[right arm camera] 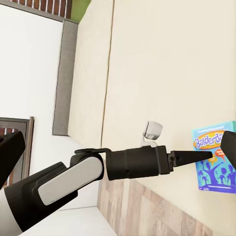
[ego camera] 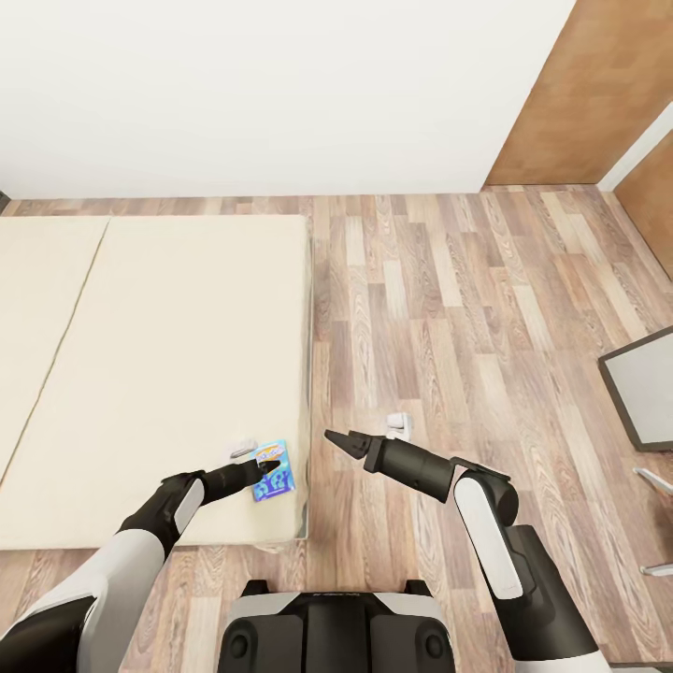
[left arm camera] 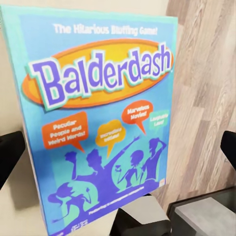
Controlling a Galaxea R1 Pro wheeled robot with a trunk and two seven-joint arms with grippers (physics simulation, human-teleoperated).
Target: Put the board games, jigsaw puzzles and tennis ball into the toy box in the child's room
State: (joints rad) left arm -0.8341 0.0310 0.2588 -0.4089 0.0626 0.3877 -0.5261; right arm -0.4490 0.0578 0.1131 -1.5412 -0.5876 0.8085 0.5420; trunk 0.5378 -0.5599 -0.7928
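A light blue board game (ego camera: 274,483) printed "Balderdash" lies flat on the bed (ego camera: 159,365), close to its near right corner. My left gripper (ego camera: 268,464) reaches over the box's left edge. In the left wrist view the board game (left arm camera: 105,128) sits between the two spread fingers (left arm camera: 10,152), so the gripper is open and holds nothing. My right gripper (ego camera: 340,440) hangs open over the wood floor just right of the bed's edge. The right wrist view looks across at the left gripper (right arm camera: 209,155) pointing onto the board game (right arm camera: 214,169).
A small white-grey camera is mounted on my left gripper just left of the box, and a similar one (ego camera: 400,425) is mounted on my right gripper. A dark-framed grey panel (ego camera: 645,385) stands at the right edge. Brown doors (ego camera: 589,93) are at the back right.
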